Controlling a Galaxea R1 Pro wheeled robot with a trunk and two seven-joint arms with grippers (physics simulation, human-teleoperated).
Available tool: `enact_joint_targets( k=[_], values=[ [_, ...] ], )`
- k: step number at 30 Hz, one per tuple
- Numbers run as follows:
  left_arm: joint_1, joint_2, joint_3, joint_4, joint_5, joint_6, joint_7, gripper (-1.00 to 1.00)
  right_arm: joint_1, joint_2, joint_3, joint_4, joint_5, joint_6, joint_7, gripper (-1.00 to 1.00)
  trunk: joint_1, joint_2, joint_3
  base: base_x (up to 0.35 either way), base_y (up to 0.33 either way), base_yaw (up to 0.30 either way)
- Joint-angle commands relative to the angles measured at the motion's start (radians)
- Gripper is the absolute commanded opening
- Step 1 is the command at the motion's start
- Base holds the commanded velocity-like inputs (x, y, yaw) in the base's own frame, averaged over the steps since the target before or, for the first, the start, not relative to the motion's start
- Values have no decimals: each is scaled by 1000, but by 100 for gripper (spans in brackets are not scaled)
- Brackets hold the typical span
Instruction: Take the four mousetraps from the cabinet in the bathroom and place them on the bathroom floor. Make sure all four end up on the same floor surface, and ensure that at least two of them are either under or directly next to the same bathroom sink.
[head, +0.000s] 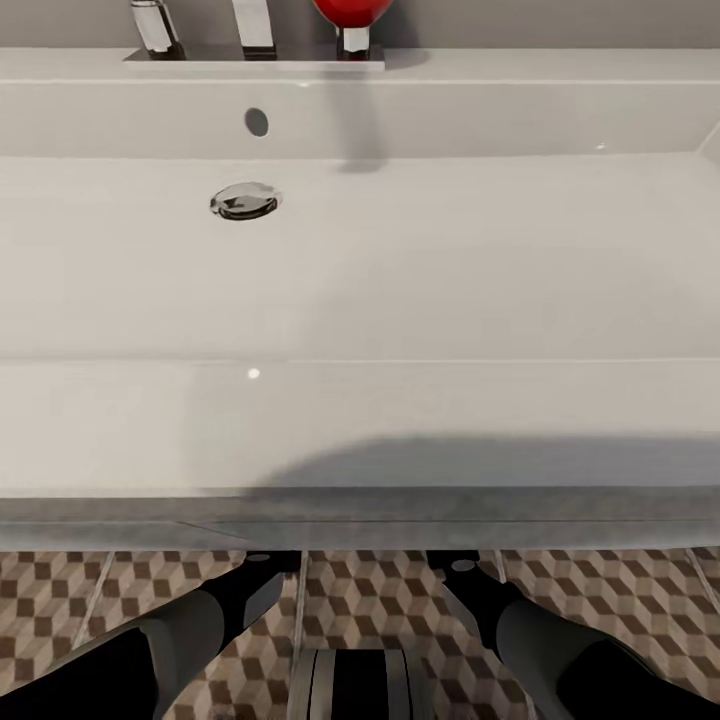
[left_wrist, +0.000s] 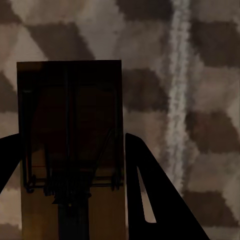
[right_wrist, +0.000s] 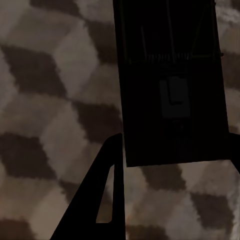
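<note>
Two mousetraps (left_wrist: 70, 150) (right_wrist: 172, 85), one per tool.

We count two mousetraps, one mousetrap (left_wrist: 70, 150) between the left jaws and another mousetrap (right_wrist: 172, 85) between the right, one sink (head: 360, 420), one drain (head: 245, 200), and one red knob (head: 352, 12).

The bathroom floor (head: 380, 600), tiled in a brown, beige and white cube pattern, is stretching beneath me under the sink (head: 360, 300). A mousetrap (left_wrist: 70, 150) is showing against the tiles beside a pale grout line (left_wrist: 177, 100); a second mousetrap (right_wrist: 170, 85) is showing over the pattern too.
</note>
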Motion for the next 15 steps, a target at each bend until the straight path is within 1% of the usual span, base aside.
enact_joint_targets(
  k=[1,15],
  values=[
    [0,1,-8,-2,5,1,6,-100,-1,0,8,1,-12,-5,-2,-100,0,0,-1,0,0,0],
    [0,1,-8,-7,6,-5,6,-100,-1,0,9,1,-12,-7,-4,-100,0,0,-2,0,0,0]
  ],
)
